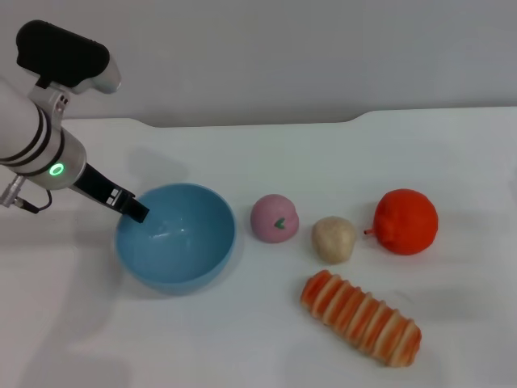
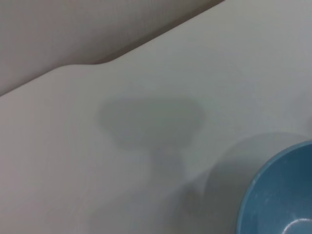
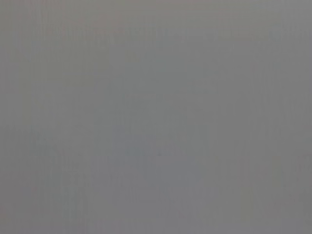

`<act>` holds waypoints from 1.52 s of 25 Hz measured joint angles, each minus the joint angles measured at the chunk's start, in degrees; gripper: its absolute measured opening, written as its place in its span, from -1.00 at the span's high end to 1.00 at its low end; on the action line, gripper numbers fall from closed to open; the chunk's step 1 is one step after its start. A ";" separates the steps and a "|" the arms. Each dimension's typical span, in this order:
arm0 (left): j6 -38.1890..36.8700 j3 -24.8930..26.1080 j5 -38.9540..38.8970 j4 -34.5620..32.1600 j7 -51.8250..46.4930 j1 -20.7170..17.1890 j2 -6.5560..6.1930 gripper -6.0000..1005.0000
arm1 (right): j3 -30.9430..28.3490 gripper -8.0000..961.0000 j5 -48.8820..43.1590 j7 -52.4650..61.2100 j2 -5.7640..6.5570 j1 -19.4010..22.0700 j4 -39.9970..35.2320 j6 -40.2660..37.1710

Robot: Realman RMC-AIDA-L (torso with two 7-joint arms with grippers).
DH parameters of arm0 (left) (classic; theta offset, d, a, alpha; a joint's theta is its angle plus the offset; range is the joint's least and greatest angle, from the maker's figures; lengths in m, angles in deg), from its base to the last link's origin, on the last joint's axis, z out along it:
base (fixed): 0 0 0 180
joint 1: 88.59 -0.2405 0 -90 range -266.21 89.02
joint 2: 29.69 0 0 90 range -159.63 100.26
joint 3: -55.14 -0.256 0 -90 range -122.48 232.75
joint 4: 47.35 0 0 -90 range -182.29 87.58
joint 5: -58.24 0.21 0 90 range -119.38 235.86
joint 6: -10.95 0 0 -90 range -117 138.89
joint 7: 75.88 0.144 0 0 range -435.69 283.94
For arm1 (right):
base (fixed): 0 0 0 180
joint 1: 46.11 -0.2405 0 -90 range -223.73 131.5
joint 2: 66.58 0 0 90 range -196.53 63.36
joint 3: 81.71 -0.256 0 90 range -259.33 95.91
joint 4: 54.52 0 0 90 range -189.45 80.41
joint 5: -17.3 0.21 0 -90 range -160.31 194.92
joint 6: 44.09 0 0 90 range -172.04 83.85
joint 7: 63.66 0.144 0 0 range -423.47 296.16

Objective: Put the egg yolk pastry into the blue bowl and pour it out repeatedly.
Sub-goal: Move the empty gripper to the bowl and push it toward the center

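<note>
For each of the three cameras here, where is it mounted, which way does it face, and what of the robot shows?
Head view: from the robot's head, looking forward and down at the white table; the left arm shows, its left gripper at the blue bowl rim, and the egg yolk pastry lies outside the bowl.
Left wrist view: on the left wrist, facing the table and part of the bowl; no robot parts show.
Right wrist view: plain grey; nothing can be made out.
Shared: head and left wrist views both show the bowl and table.

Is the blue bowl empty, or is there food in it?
Empty. The blue bowl shows only its smooth inside, and the egg yolk pastry sits out on the table. The left gripper is at the bowl's rim.
</note>
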 joint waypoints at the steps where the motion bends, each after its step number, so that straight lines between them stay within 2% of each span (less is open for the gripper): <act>1: -0.10 -0.03 0.00 -0.13 0.00 0.01 0.03 -0.59 | 0.00 -0.60 -0.04 0.00 0.00 -0.08 -0.01 0.02; 9: -0.23 -0.20 0.00 -0.55 0.00 0.15 0.21 -0.59 | 0.00 -0.60 -0.08 0.00 0.00 -0.25 0.02 0.26; 27: -1.93 0.13 -0.37 -8.12 0.05 2.62 0.30 -0.59 | 0.00 -0.60 -0.08 -0.01 0.00 -0.70 0.14 0.31; 38: -2.64 -0.49 -0.48 -9.23 0.05 2.68 0.49 -0.59 | 0.00 -0.60 -0.02 0.17 -0.05 -0.53 0.16 0.37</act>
